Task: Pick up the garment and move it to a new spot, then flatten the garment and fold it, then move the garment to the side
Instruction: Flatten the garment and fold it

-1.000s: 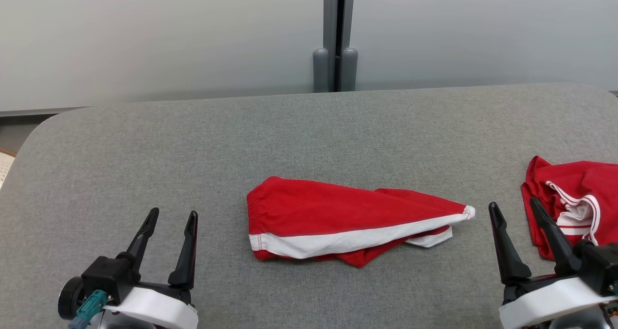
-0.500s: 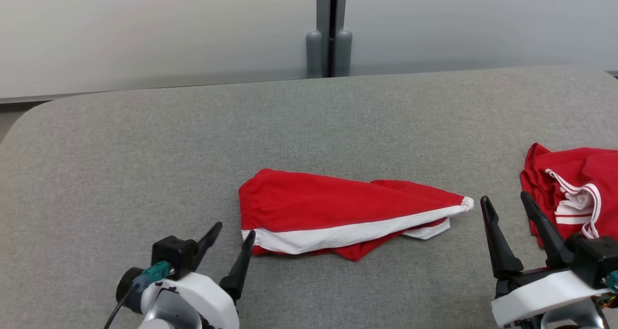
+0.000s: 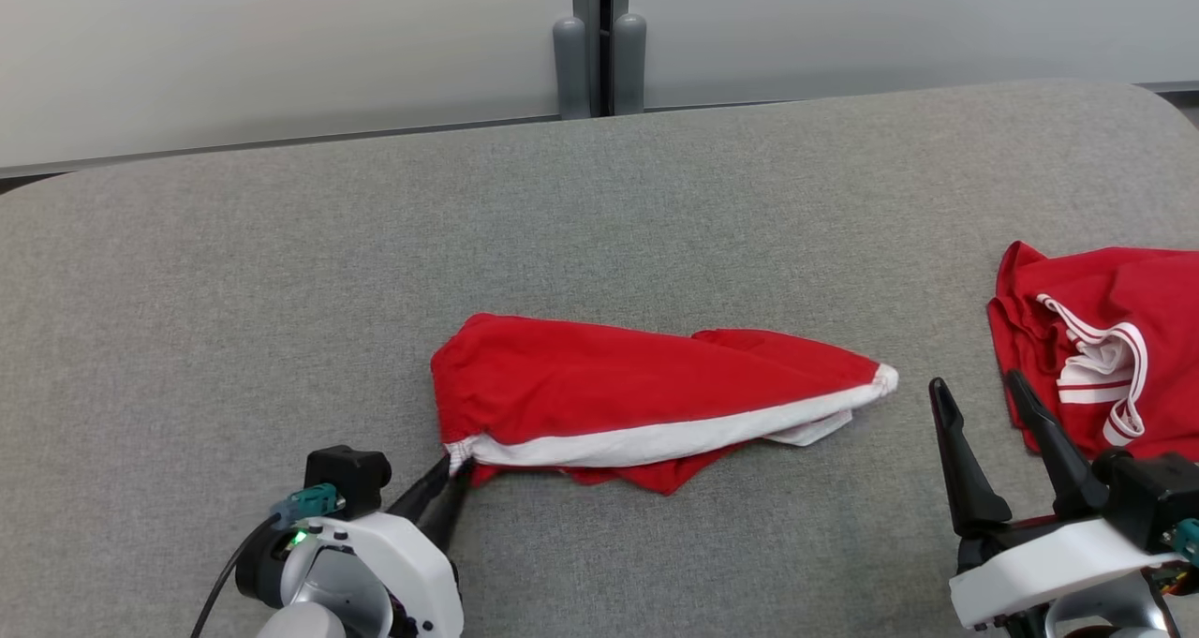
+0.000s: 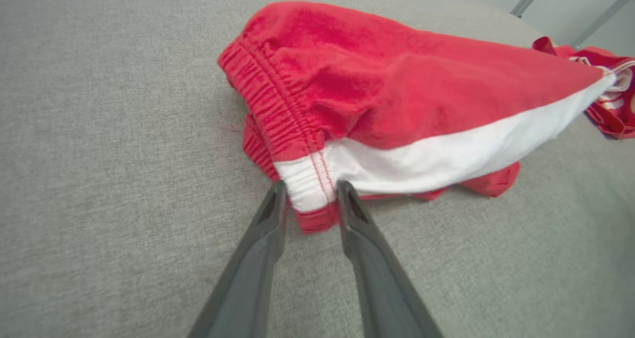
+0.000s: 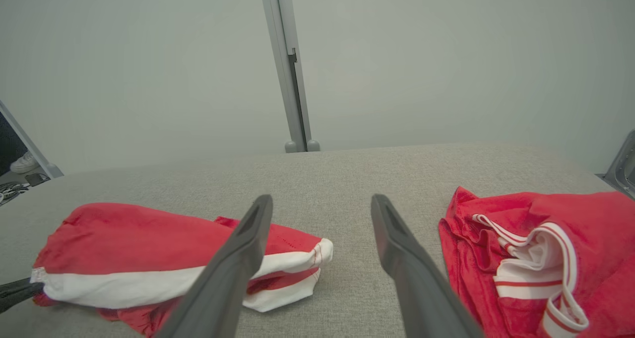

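Observation:
The garment (image 3: pixel 637 394) is a pair of red shorts with a white side stripe, lying folded in the middle of the grey table (image 3: pixel 281 291). My left gripper (image 3: pixel 452 469) is at the garment's near left corner. In the left wrist view the two fingers of the left gripper (image 4: pixel 310 194) pinch the white waistband corner of the garment (image 4: pixel 397 90), which bunches between them. My right gripper (image 3: pixel 975 381) stands open just right of the garment's pointed end, holding nothing. The right wrist view shows the right gripper (image 5: pixel 321 199) spread wide, with the garment (image 5: pixel 134 238) to its left.
A second red garment with white striped trim (image 3: pixel 1105 348) lies crumpled at the table's right edge, close behind my right gripper. It also shows at the right in the right wrist view as a red heap (image 5: pixel 545 248). A grey partition post (image 3: pixel 599 38) stands behind the table.
My left gripper has travelled right to the garment's near left corner and closed on the waistband, which is now drawn into a point. The head camera has shifted. The right gripper stays open.

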